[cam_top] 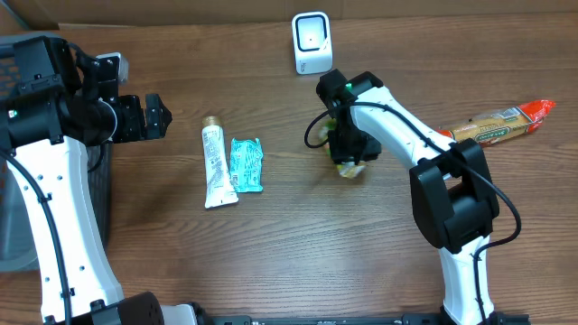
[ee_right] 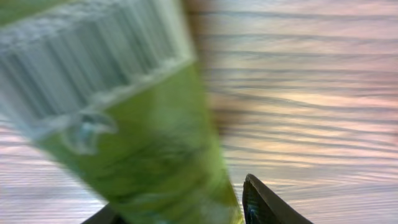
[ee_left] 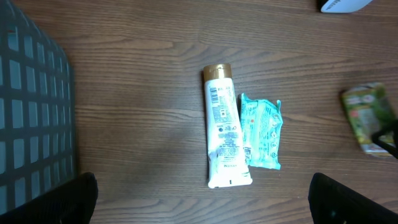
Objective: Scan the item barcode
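Though it blurs, the packet (ee_right: 143, 149) looks green.

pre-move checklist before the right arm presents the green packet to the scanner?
1. Green packet between the fingers of the right pincer: ok.
2. Grip firm on the packet: cannot tell, the right wrist view is blurred.
3. Barcode facing the scanner: cannot tell.
4. Table between packet and scanner free of items: ok.
5. Left pincer open and apart from the packet: ok.

overhead: top-down, far | left wrist: downward, shares tube (ee_left: 225, 127) | right wrist: close, packet (ee_right: 143, 143)
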You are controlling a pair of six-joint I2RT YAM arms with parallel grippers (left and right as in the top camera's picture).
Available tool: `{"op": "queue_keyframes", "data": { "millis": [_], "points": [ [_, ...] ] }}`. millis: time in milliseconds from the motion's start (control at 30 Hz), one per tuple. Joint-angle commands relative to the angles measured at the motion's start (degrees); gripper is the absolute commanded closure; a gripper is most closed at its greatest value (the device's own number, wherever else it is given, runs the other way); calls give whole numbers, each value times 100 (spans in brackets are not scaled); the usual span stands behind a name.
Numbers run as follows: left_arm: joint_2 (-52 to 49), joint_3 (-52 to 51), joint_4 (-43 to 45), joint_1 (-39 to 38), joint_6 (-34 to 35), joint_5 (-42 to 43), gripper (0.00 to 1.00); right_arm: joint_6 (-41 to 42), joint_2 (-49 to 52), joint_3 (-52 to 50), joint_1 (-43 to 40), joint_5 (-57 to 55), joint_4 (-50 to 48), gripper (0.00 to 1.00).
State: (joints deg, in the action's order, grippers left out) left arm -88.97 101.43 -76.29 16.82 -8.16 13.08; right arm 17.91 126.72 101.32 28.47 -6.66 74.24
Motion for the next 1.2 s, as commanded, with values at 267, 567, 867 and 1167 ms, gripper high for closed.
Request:
{"op": "queue_keyframes", "data": {
  "millis": [267, 567, 867, 1167],
  "points": [
    [-28, 61, 4, -7, -151, -15, 0, -752, 136, 96, 968, -796, -411, 54],
    [-28, 61, 4, -7, -151, -15, 1, -588, 133, 122, 1886, -1956, -645, 34],
    [-31, 61, 7, -7, -151, -15, 1, 79, -391, 1093, 1541, -1327, -133, 15],
    [-31, 61, 4, -7, -151, -17, 0, -1373, -463, 680, 461, 1504, -138, 0]
  ]
}}
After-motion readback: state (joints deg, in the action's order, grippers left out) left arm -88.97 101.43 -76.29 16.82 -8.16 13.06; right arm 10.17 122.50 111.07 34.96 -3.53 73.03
